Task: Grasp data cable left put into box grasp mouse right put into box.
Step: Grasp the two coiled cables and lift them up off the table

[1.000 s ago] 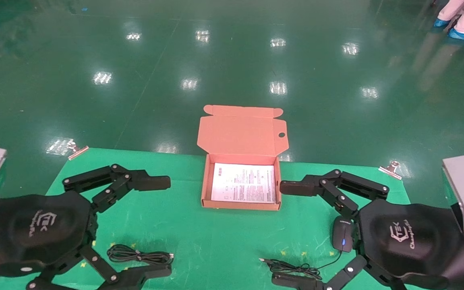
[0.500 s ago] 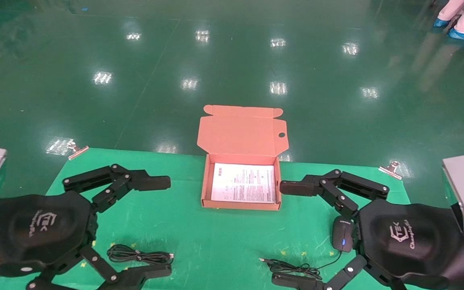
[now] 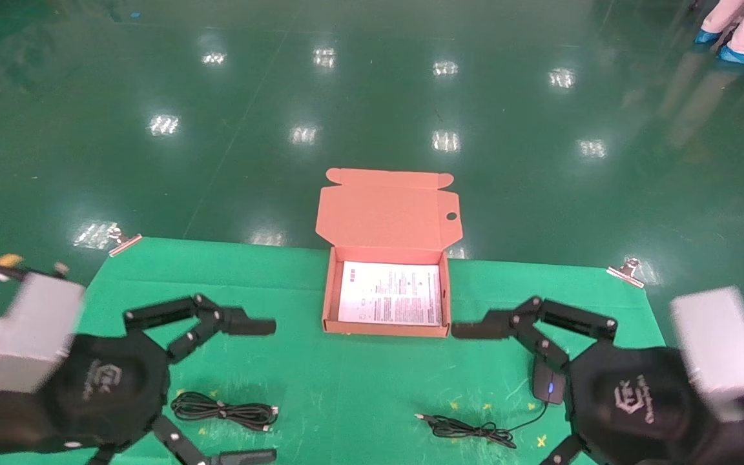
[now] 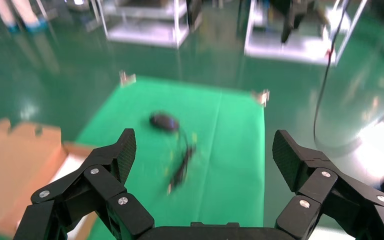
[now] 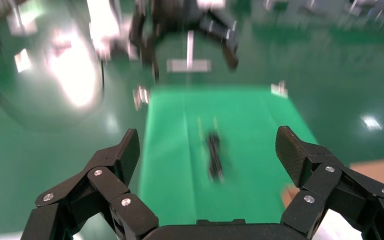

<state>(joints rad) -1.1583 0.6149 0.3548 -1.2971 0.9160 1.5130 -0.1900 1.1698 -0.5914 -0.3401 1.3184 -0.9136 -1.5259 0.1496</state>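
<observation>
The open orange-brown box (image 3: 385, 329) stands at the middle back of the green mat, with a white printed sheet inside and its lid up. The looped black data cable (image 3: 223, 410) lies at the front left, well below my open left gripper (image 3: 261, 391), which is not touching it. The black mouse (image 3: 547, 383) with its blue light lies at the front right, partly hidden under my open right gripper (image 3: 475, 397). Its cord (image 3: 467, 428) is bunched to its left. The left wrist view shows the mouse (image 4: 164, 121). The right wrist view shows the data cable (image 5: 214, 155).
The green mat (image 3: 359, 387) is held by metal clips at its back corners (image 3: 124, 243) (image 3: 627, 270). Shiny green floor lies beyond it. A person's feet (image 3: 740, 45) show at the far right. The box lid (image 4: 15, 155) shows at the edge of the left wrist view.
Both arms have moved, and their wrists have swung. Both grippers have come down a little and stay open. The cable, mouse and box have not moved.
</observation>
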